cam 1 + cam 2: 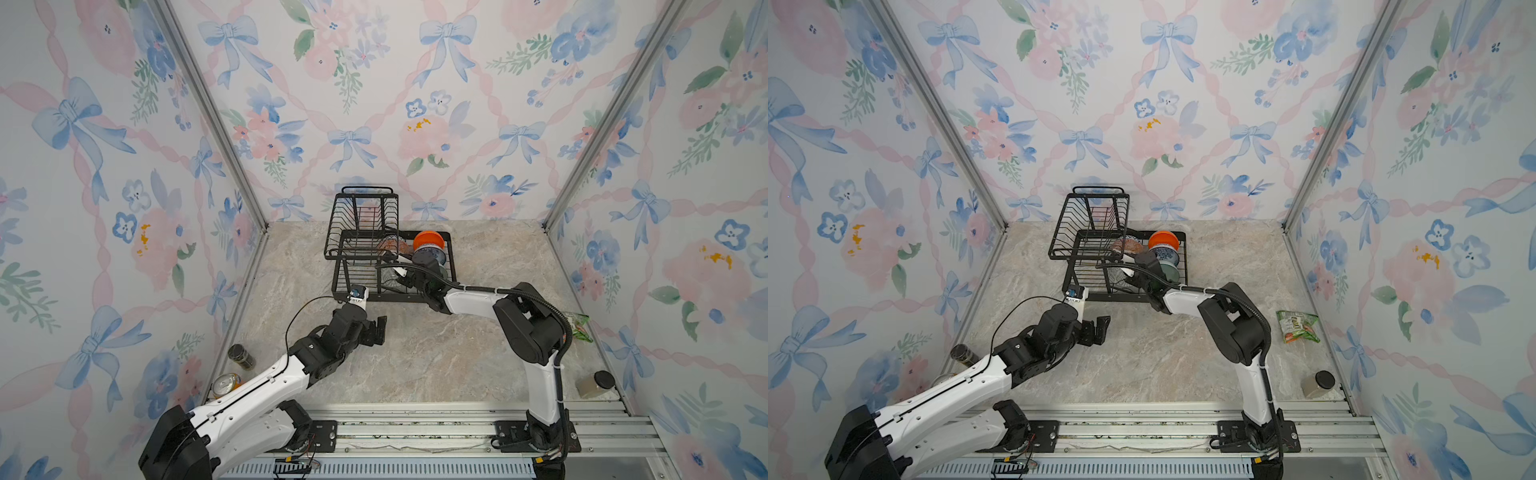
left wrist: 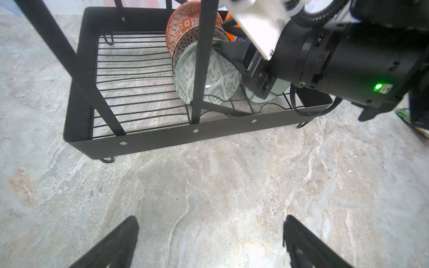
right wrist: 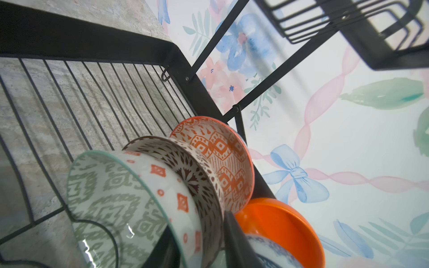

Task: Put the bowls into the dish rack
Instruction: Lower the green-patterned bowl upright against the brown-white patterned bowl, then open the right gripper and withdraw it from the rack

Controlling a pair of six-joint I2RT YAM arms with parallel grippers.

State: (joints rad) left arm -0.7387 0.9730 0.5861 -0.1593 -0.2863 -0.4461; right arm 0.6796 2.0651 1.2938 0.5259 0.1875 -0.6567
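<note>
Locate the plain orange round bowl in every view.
Both top views: plain orange bowl near the black wire dish rack far right corner.
Left wrist: an orange sliver behind the orange-and-white patterned bowl.
Right wrist: beside that patterned bowl.
Shared landmark: the rack's rim.

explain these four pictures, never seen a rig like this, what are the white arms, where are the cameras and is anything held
Two white robot arms stand at a marble table, each ending in a two-fingered gripper. Two pictures come from a stereo camera overhead; the other two from cameras on the wrists. On the table stands a black wire dish rack with bowls on edge in its lower tray, among them a grey-green bowl and a plain orange bowl. A green packet and a jar lie aside. The left gripper is open and empty. The right gripper reaches among the bowls; whether it holds one cannot be told.
</note>
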